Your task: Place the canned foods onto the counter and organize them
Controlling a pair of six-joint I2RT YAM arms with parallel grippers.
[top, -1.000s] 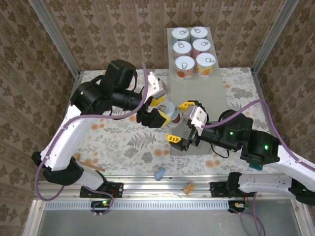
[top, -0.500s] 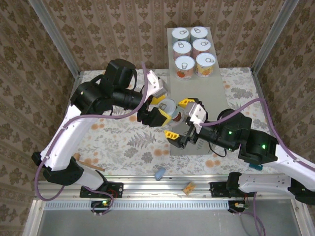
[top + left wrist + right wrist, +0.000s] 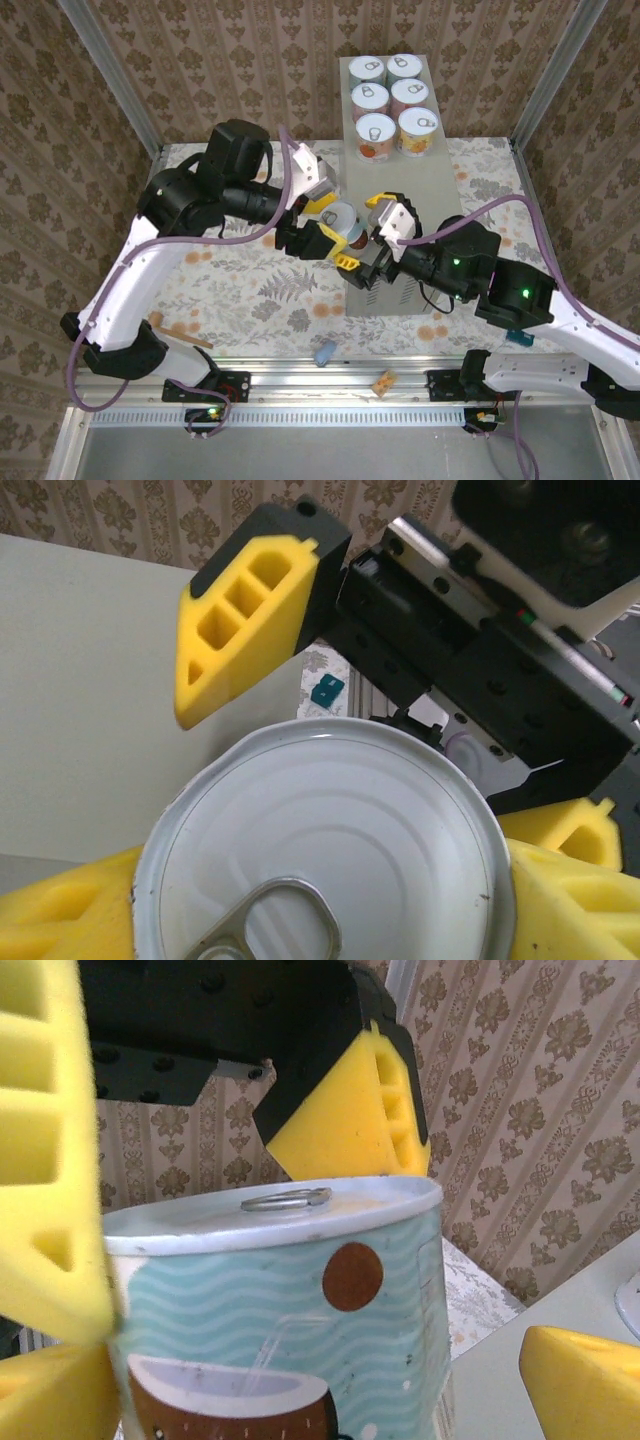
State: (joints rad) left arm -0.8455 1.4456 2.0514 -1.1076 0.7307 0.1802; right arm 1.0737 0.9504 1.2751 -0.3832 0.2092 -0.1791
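Observation:
My left gripper (image 3: 325,222) is shut on a can (image 3: 345,222) with a light-blue coconut label, held off the floral surface beside the counter (image 3: 440,190). In the left wrist view its silvery pull-tab lid (image 3: 320,830) sits between my yellow fingers (image 3: 570,900). My right gripper (image 3: 363,235) is open and straddles the same can (image 3: 290,1300). Its right-hand finger (image 3: 585,1380) stands clear of the label. Several more cans (image 3: 392,100) stand in two rows on the counter's flat top.
A small blue lump (image 3: 324,353) and a tan block (image 3: 382,381) lie by the near rail. A wooden stick (image 3: 185,335) lies at the near left. Aluminium posts (image 3: 115,75) and patterned walls enclose the table.
The right gripper has moved slightly toward the far side and now has a finger on each side of the held can. The left gripper kept the can and barely shifted.

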